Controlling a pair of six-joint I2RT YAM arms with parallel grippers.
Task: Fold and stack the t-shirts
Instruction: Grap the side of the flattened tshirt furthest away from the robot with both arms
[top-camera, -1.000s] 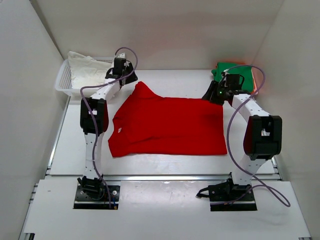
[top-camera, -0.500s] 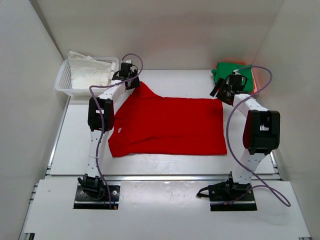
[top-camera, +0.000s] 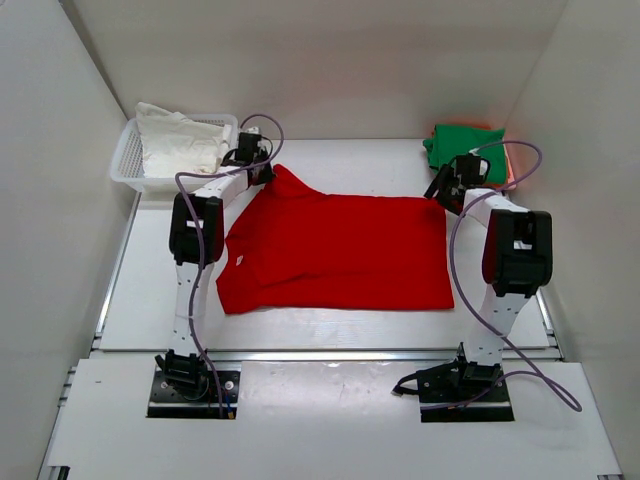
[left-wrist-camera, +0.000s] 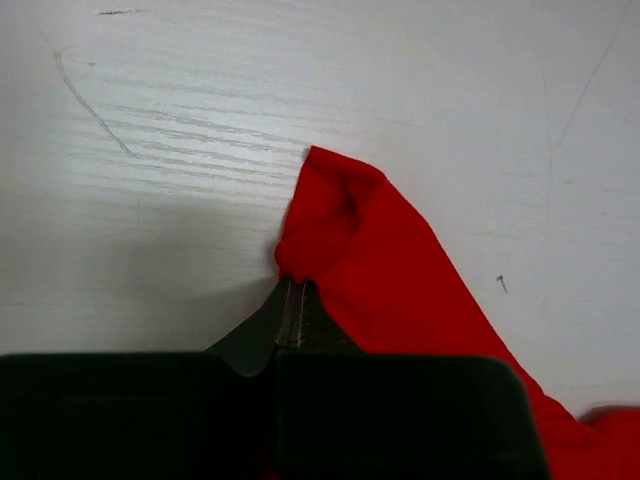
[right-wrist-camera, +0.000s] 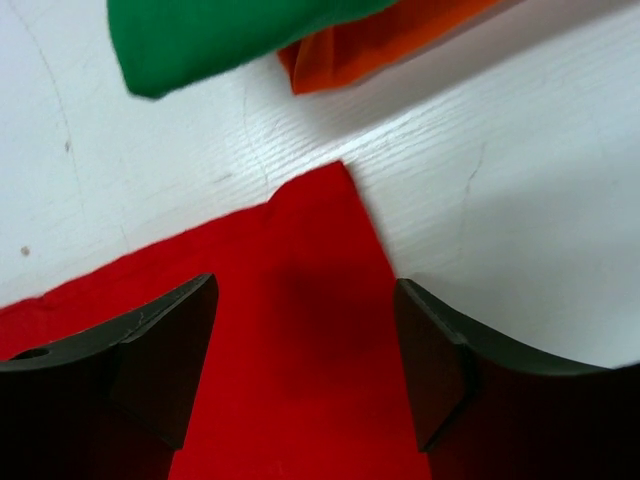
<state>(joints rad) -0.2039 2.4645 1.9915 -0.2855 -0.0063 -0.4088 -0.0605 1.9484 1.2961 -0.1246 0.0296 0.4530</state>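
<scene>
- While the red t-shirt (top-camera: 340, 250) lies flat mid-bench, the left gripper (left-wrist-camera: 297, 292) is clenched on its far-left tip.
- The right gripper (right-wrist-camera: 303, 300) is spread wide over its far-right corner.
- The green t-shirt (top-camera: 462, 146) lies on the orange t-shirt (right-wrist-camera: 385, 40) at the bench's far-right corner.

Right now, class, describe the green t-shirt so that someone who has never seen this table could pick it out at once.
Start at the white table and go to its far right corner, beyond the big red t-shirt spread in the middle. The green t-shirt lies there as a compact bundle on top of an orange one. It is the only green thing in view.
</scene>
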